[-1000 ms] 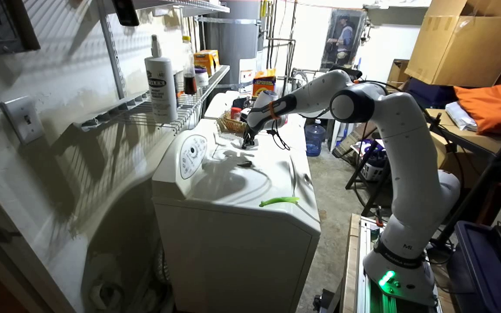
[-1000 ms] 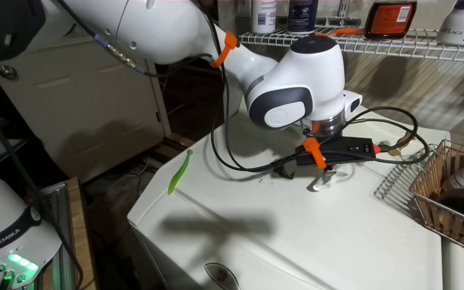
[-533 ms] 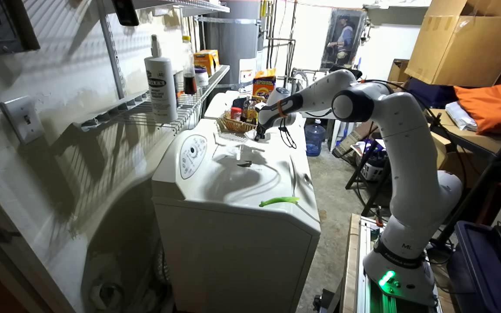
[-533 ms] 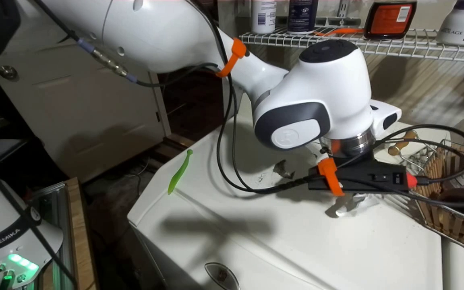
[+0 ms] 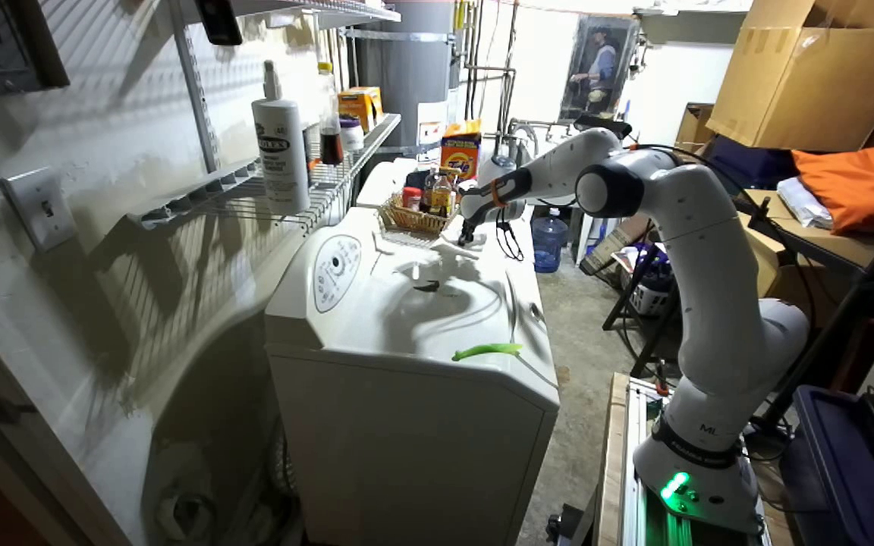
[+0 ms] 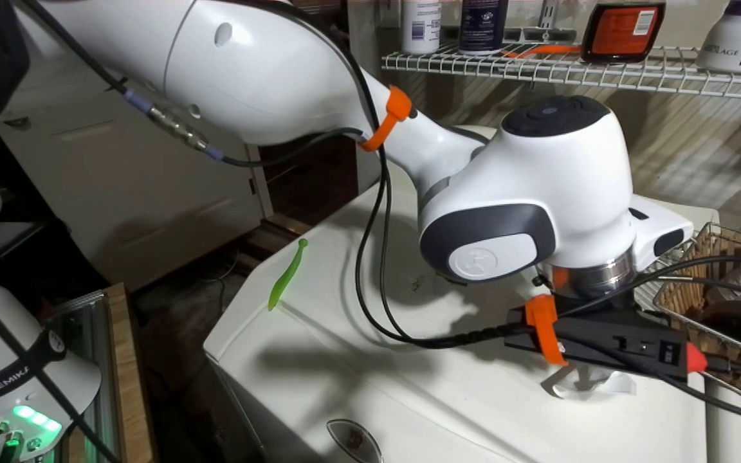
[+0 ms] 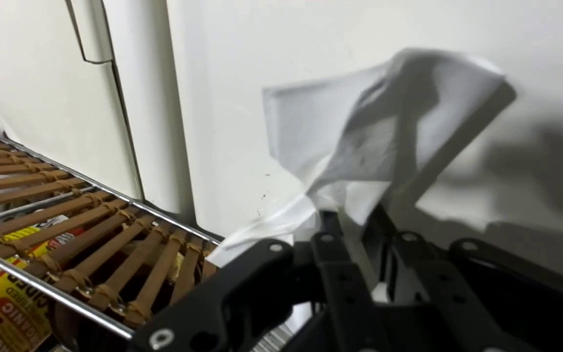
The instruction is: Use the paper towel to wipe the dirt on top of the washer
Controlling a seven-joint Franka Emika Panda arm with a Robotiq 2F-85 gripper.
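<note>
One paper towel (image 7: pixel 369 142), pinched in the claw (image 7: pixel 355 222) at or just above the washer (image 5: pixel 407 425) (contact unconfirmed), should be pressed flat and drawn over the dirt specks (image 7: pixel 264 196), clear of the basket (image 5: pixel 417 221).

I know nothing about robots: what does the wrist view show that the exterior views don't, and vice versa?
Only the wrist view: tiny dark specks near the paper towel, and readable "CIDER" on a yellow label.

Only the exterior views: the green strip on the washer, the arm's base with green lights, the wire shelf.

Shared: the end effector holding the paper towel, the washer and the slatted basket.
</note>
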